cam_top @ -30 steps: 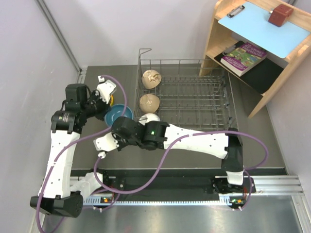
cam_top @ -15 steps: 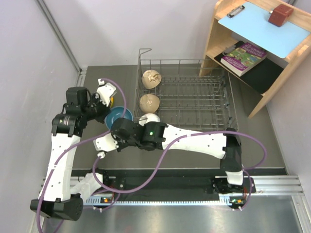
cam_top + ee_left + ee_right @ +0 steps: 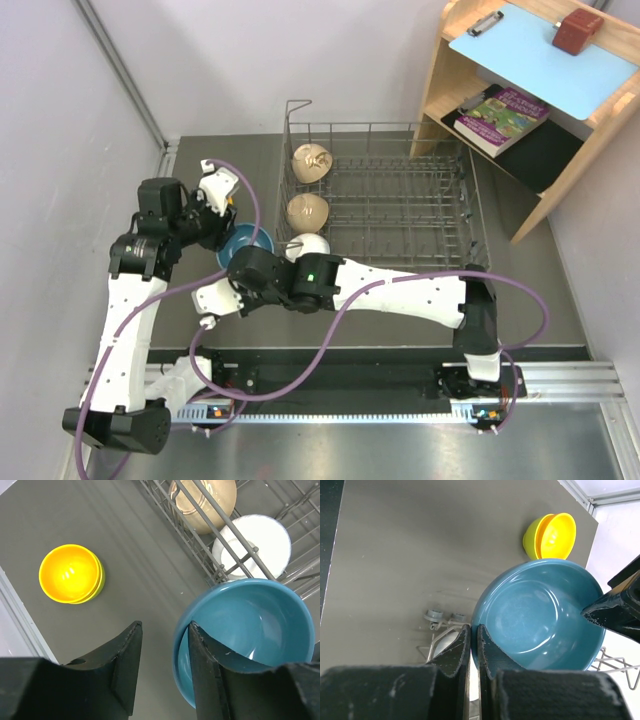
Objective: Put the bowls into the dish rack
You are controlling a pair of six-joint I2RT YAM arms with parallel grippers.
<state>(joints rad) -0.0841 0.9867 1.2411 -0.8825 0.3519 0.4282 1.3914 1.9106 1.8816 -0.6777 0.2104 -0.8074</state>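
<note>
Slippage is the chief hazard. The blue bowl (image 3: pixel 540 620) is pinched only at its rim by the right gripper (image 3: pixel 474 630), whose fingers are drawn almost together on the thin wall at about eight o'clock of the bowl in the right wrist view. On so narrow a hold the bowl could be tipped or dropped once it is carried alone.

A snag is also possible. The left gripper (image 3: pixel 164 630) is held part-open astride the opposite rim, gripping nothing. One finger is set at the bowl's wall and the other outside it; whether the rim is touched cannot be told. If that arm is drawn away askew, the bowl could be dragged out of the right-hand pinch.

In the top view the bowl is placed just outside the dish rack (image 3: pixel 380 127), at nine o'clock of it. The white bowl (image 3: pixel 260 545) inside could be struck on the way over.
</note>
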